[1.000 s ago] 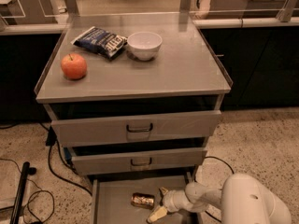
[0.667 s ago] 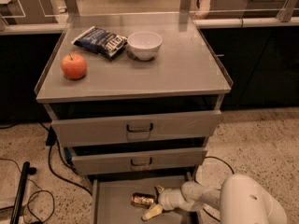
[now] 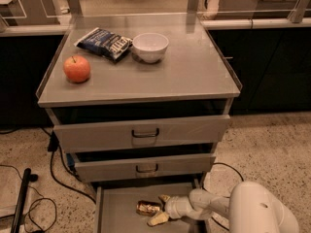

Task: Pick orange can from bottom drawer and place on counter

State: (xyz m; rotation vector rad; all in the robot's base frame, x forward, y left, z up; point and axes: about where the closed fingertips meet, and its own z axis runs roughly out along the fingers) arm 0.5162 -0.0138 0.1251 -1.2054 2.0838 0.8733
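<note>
The orange can (image 3: 148, 208) lies on its side on the floor of the pulled-out bottom drawer (image 3: 114, 212), at the lower middle of the camera view. My gripper (image 3: 159, 208) reaches in from the right, low in the drawer. Its two pale fingers are spread, one fingertip (image 3: 164, 198) above the can's right end and one (image 3: 158, 220) below it. The can's right end sits just at the mouth of the open fingers, resting on the drawer floor. The counter (image 3: 184, 72) is the grey top of the cabinet above.
On the counter stand an orange-red apple (image 3: 77, 68) at the left, a dark blue chip bag (image 3: 103, 43) and a white bowl (image 3: 150, 46) at the back. The two upper drawers (image 3: 141, 132) are slightly open. Black cables (image 3: 29, 188) lie on the floor at the left.
My gripper has moved left along the drawer floor toward the can, and its open fingers now reach the can's right end. The can has stayed where it was.
</note>
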